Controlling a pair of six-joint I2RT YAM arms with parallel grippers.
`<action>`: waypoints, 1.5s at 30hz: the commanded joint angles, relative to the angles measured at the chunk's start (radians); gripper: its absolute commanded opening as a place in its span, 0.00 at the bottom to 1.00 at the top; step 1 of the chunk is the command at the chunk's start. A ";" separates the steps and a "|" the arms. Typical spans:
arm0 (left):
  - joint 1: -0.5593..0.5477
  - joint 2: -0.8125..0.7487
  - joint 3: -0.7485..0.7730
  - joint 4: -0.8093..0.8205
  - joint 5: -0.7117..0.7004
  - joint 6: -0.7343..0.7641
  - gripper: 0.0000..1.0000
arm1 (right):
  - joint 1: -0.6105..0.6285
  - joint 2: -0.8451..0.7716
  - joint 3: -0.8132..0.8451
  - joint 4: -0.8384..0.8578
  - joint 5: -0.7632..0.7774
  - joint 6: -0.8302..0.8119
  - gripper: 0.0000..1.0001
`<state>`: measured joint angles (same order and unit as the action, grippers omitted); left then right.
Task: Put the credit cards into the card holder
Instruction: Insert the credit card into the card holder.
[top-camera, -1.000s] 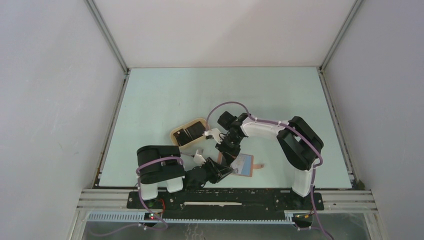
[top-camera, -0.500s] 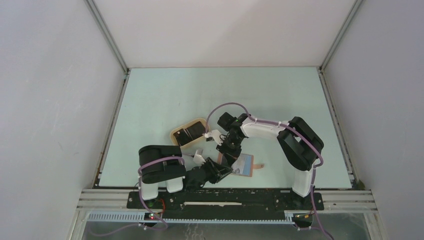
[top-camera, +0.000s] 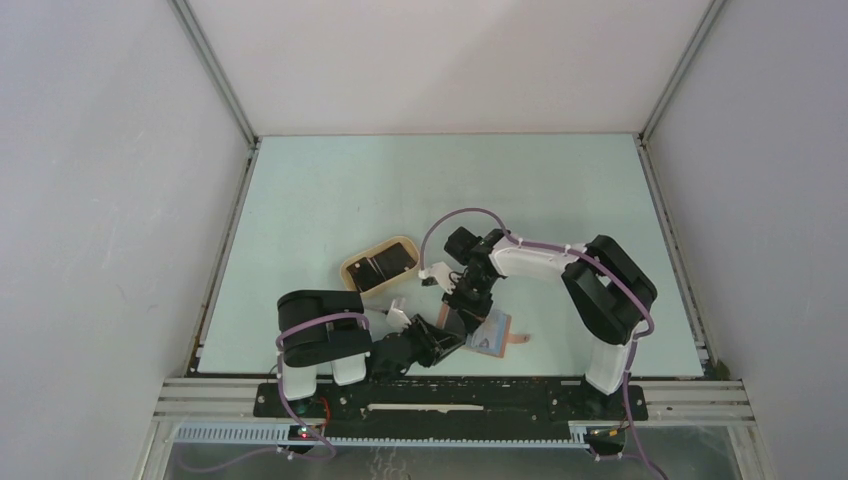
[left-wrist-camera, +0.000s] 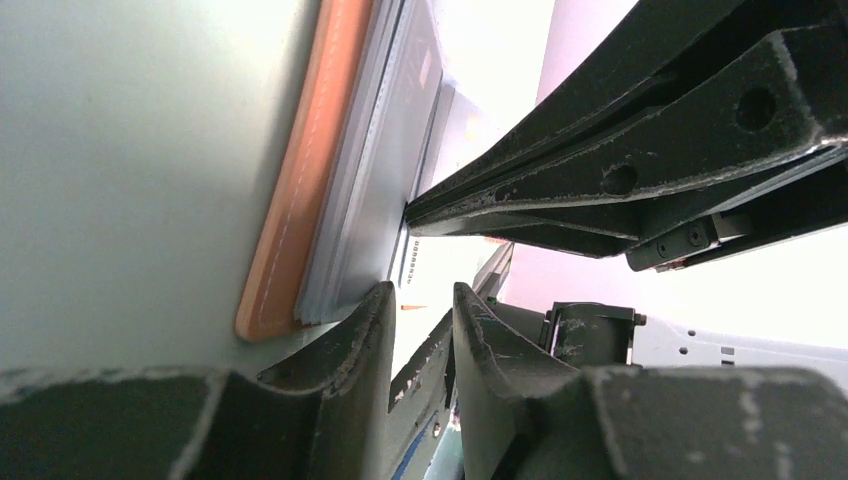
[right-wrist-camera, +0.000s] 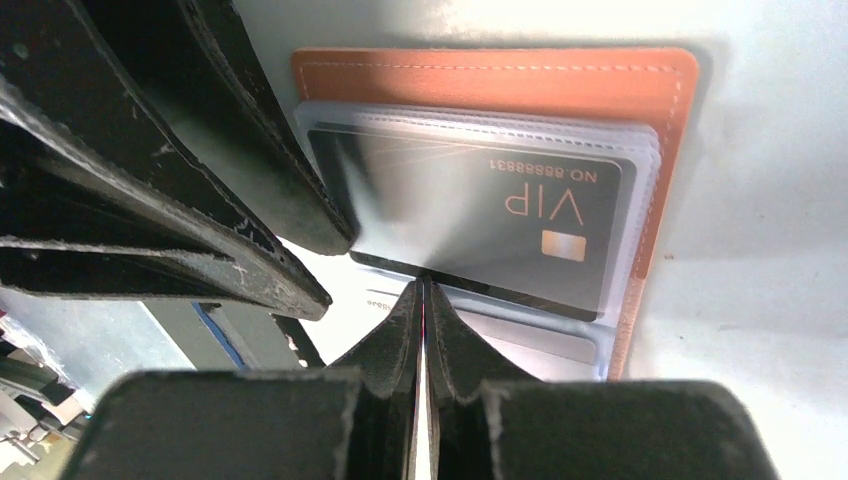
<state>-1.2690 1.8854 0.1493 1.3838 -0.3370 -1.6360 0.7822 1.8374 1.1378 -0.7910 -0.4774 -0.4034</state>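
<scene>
The reddish-brown card holder (top-camera: 491, 338) (right-wrist-camera: 500, 70) (left-wrist-camera: 290, 220) lies open near the table's front edge, with its pale blue pockets showing. A dark grey VIP credit card (right-wrist-camera: 470, 210) (left-wrist-camera: 392, 160) sits partly inside the top pocket. My right gripper (top-camera: 467, 316) (right-wrist-camera: 422, 285) is shut, and its joined tips touch the card's near edge. My left gripper (top-camera: 443, 343) (left-wrist-camera: 421, 300) is at the holder's left side. A pale leaf of the holder runs between its narrowly parted fingers (right-wrist-camera: 290, 190). Two dark credit cards (top-camera: 383, 266) lie in the tray.
A tan oval tray (top-camera: 349, 270) stands left of the right wrist, behind the left arm. The two arms crowd together over the holder. White walls close in the table on three sides.
The right arm has shifted a little to the right and toward the front, onto the holder. The holder and its tab have turned slightly. The left arm has stayed put.
</scene>
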 joint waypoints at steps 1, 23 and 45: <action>0.007 0.022 -0.028 -0.040 -0.015 0.052 0.34 | -0.024 -0.049 -0.020 -0.024 0.047 -0.034 0.09; -0.008 -0.617 0.166 -0.800 -0.053 0.663 0.36 | -0.363 -0.725 -0.046 -0.040 -0.304 -0.153 0.16; 0.069 -0.750 0.320 -0.954 0.102 1.019 0.65 | -0.445 -0.877 -0.435 -0.055 -0.401 -0.980 0.63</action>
<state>-1.1992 1.0485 0.4564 0.3241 -0.3756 -0.5896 0.3359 1.0702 0.7933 -0.8719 -0.8642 -0.9760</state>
